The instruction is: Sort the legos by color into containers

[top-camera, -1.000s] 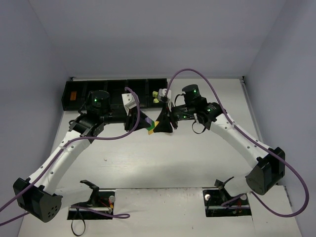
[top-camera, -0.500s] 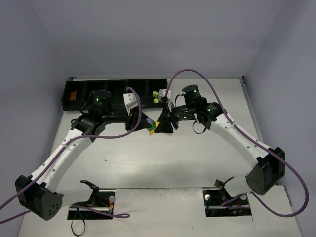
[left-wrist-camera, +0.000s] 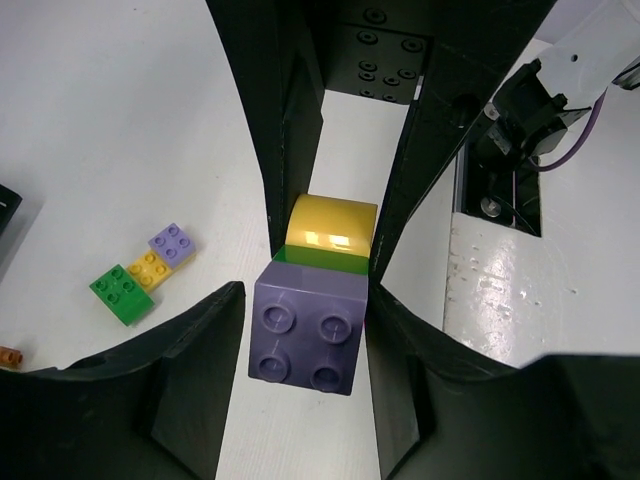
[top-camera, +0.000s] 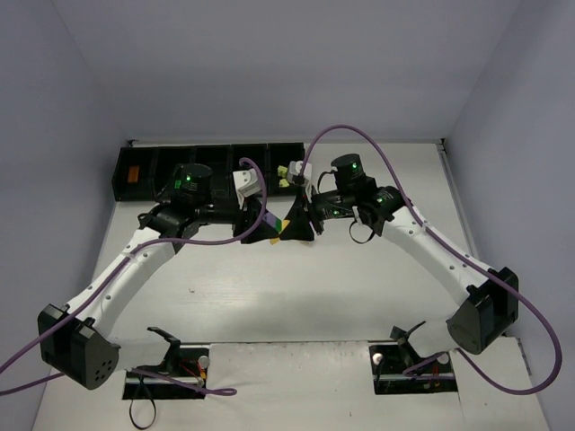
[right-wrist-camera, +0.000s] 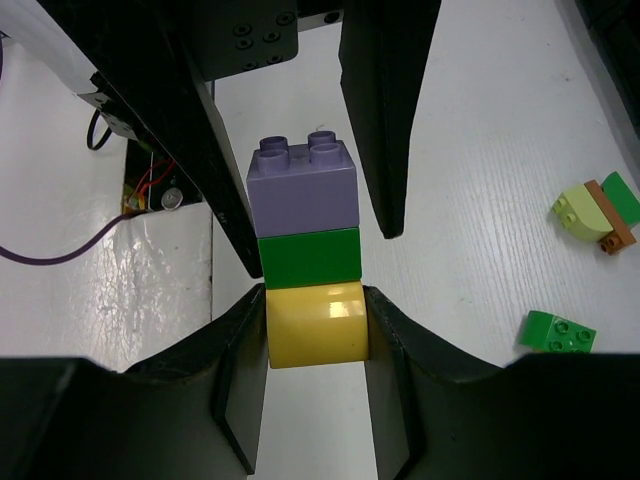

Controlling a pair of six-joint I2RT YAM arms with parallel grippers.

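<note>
1. One stack of three bricks hung between my two claws, over the white table and just in front of the right end of the bins. It ran from a yellow brick through a green brick to a lilac brick.
2. The right claw was clamped on the yellow brick, with one finger pressed against each side.
3. The left claw had its two fingers apart, one on either side of the lilac brick. The right wrist view showed a thin strip of table between that brick and one finger.
4. The bins formed one black row of five joined compartments along the far edge. I counted one orange brick in the leftmost compartment. My left arm hid part of the others.
5. In the left wrist view, three small loose bricks lay touching in a slanted line on the table, well apart from the stack: a flat green piece, a small yellow piece and a small lilac piece.
6. In the right wrist view, one clump of three sat on the table: a lime piece, a brown piece and a green wedge. One single green block lay near it.
</note>
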